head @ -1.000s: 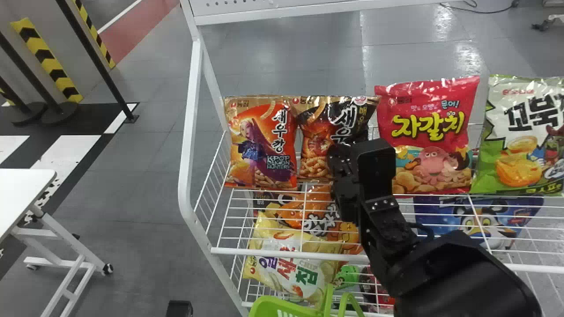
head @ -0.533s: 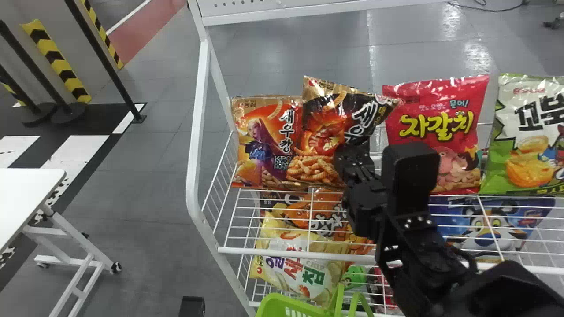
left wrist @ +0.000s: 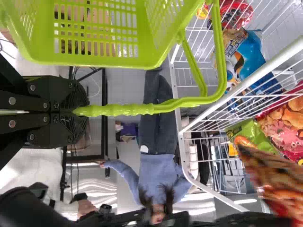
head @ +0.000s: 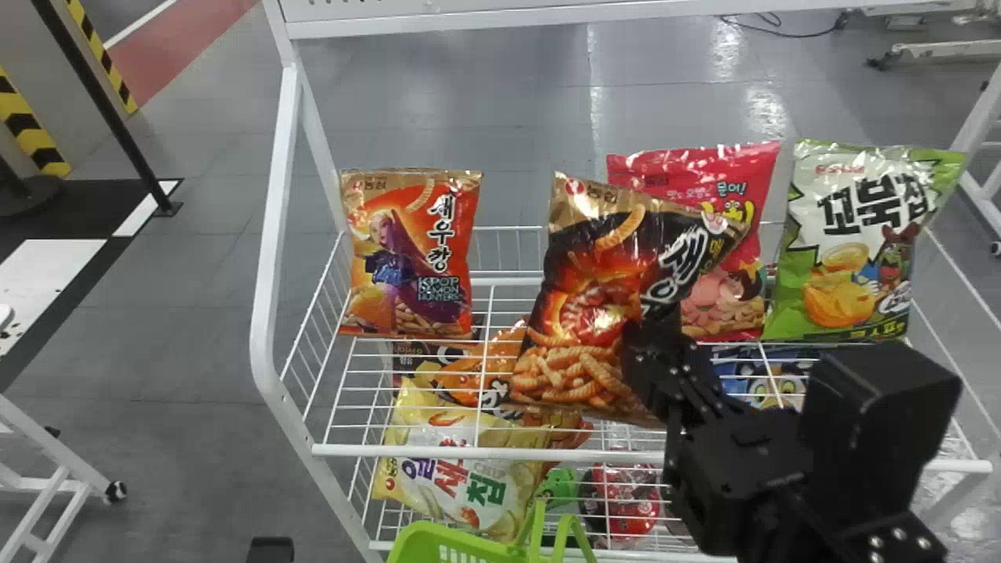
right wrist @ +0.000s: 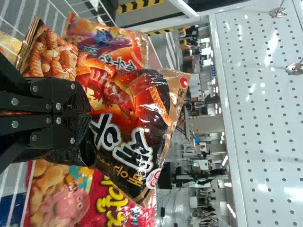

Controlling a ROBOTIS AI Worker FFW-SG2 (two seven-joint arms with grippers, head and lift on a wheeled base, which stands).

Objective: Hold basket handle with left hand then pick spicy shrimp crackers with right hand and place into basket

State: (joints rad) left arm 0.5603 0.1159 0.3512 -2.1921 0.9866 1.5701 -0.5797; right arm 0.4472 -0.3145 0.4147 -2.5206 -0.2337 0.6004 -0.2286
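Observation:
In the head view my right gripper [head: 653, 352] holds the black and orange bag of spicy shrimp crackers [head: 590, 305] by its side, tilted, in front of the rack's top shelf. The right wrist view has the gripper [right wrist: 90, 113] shut on the crackers [right wrist: 132, 109]. My left gripper [left wrist: 78, 111] is shut on the handle [left wrist: 123, 109] of the green basket [left wrist: 94, 59]. At the head view's bottom edge the basket [head: 446, 543] stands before the lower shelf.
An orange bag [head: 410, 258] stands left on the top shelf, a pink bag [head: 727, 305] and a green-white bag [head: 852, 250] right. The rack's white front rail [head: 485, 452] lies between the shelf and the basket. Lower down lies a yellow bag [head: 461, 461].
The spicy shrimp crackers have come off the shelf, tilted and forward with my right gripper. The head view has shifted, so the rack appears farther left.

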